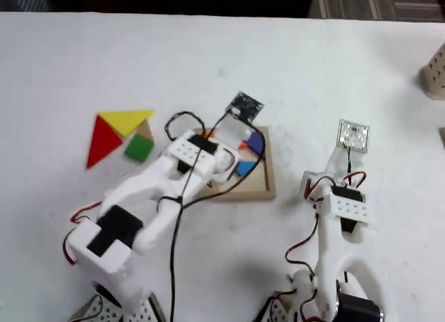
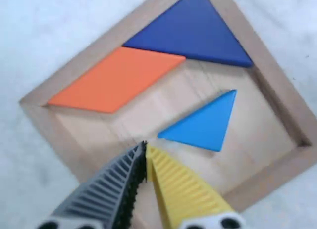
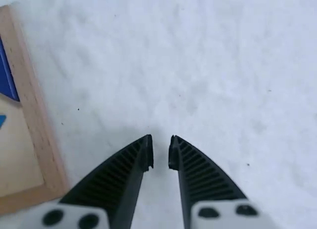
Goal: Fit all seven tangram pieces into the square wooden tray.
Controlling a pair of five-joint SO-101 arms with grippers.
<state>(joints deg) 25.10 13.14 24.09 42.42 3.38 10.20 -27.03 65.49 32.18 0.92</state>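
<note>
Overhead and close wrist views, common tray point(image 1: 270, 176)

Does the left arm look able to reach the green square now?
Probably yes. The green square lies uncovered on the table near that arm, nothing between them; the left gripper, shut above the wooden tray, holds nothing.

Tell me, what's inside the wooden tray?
Three pieces lie in the wooden tray: a dark blue triangle, an orange parallelogram and a light blue triangle. The left gripper hides some of the tray's floor beneath it.
</note>
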